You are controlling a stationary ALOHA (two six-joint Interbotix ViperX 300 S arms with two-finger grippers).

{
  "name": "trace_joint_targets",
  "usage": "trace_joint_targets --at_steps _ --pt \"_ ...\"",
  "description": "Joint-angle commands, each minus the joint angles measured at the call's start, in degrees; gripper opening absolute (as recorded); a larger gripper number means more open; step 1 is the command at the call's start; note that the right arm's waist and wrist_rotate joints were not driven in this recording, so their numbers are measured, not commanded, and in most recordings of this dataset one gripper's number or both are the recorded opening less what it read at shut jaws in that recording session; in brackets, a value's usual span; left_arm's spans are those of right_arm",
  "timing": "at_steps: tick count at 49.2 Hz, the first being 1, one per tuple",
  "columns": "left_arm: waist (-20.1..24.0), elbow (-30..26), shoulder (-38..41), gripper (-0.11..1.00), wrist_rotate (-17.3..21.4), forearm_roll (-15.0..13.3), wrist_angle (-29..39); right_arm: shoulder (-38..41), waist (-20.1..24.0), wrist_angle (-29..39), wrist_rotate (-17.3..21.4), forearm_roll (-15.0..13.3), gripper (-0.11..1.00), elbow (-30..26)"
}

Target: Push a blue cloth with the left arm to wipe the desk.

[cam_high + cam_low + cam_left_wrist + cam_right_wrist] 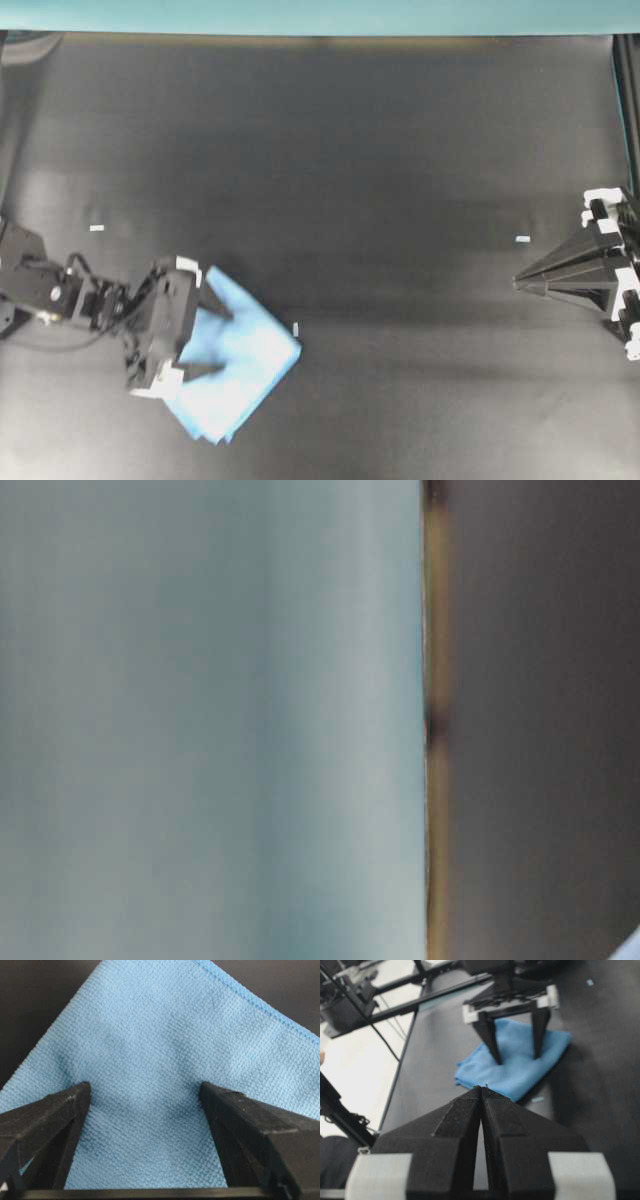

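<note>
The left arm's black pointed gripper [214, 343], fingers spread wide, probably presses the soft light blue cloth [245, 365] at seven o'clock on the matte black desk [380, 180]; the right black gripper [520, 283] is pressed together.

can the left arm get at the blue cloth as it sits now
Probably yes. The left arm's gripper is already over the blue cloth, its fingers spread wide with the tips down on the fabric. Nothing else lies on the desk near it, and the right gripper is shut, far off at the other side.
</note>
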Motion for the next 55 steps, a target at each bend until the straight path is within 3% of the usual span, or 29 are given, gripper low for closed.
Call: trace_joint_targets --at_steps 1,17,37,55 --pt "-3.52 -0.44 -0.09 0.87 -0.26 0.09 0.7 0.26 0.0 -0.35 0.0 0.09 0.0 -0.35" --pt "-11.07 -0.97 0.09 0.87 -2.72 0.09 5.01 -0.09 0.0 -0.35 -0.09 0.09 0.0 -0.44" --pt "-11.25 -1.67 -0.18 0.87 -3.52 0.09 5.01 -0.79 -0.09 -0.35 -0.09 0.09 0.0 -0.44" --pt "-10.28 -1.23 -7.03 0.87 -0.88 0.18 7.56 -0.79 0.0 -0.26 -0.09 0.09 0.0 -0.53"
